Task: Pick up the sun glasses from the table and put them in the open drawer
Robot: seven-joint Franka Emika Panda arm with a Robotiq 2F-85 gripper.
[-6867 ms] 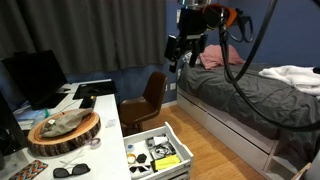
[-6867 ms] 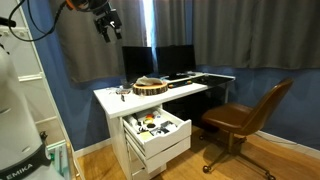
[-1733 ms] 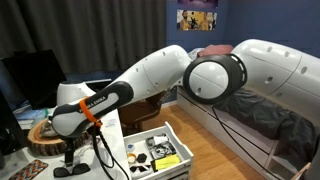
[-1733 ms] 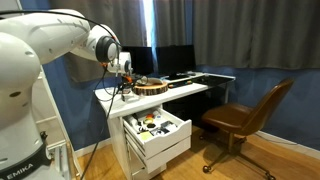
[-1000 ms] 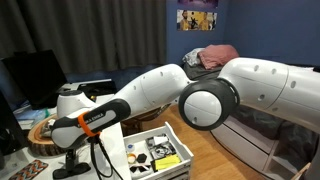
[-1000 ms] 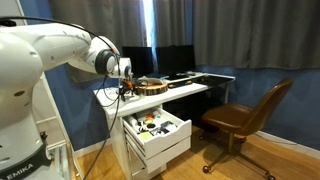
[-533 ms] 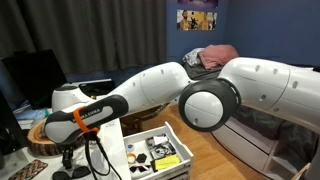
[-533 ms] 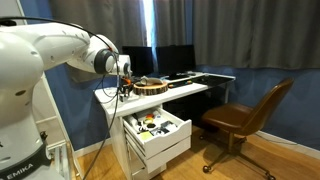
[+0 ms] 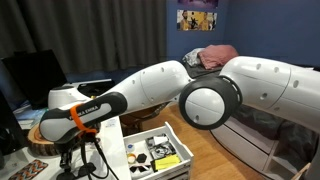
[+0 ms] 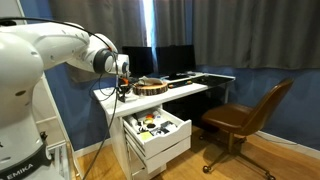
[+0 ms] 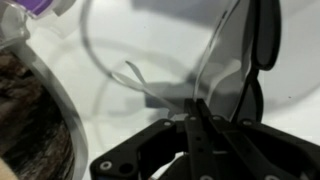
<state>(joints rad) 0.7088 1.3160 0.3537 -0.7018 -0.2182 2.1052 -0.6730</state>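
The sun glasses (image 11: 262, 40) lie on the white table (image 11: 150, 50). The wrist view shows a dark rounded lens and black frame at the right. My gripper (image 11: 195, 108) stands low over them with its two fingers pressed together on the thin lower left edge of the frame. In both exterior views the gripper (image 9: 68, 165) (image 10: 122, 90) is down at the table's near end, and in the first the glasses' dark lenses show just below it. The open drawer (image 9: 172, 140) (image 10: 176, 131) is pulled out below the table top, cluttered with small black, white and yellow items.
A round wood slab (image 10: 150, 86) (image 11: 30, 115) lies on the table close beside the gripper. Monitors (image 10: 160, 58) stand at the back of the table. A brown chair (image 10: 240, 115) is beyond the drawer, and a grey bed (image 9: 290, 120) lies across the room.
The jaws have closed from wide open to shut around the glasses' frame. The arm has come down from high up and across to the table.
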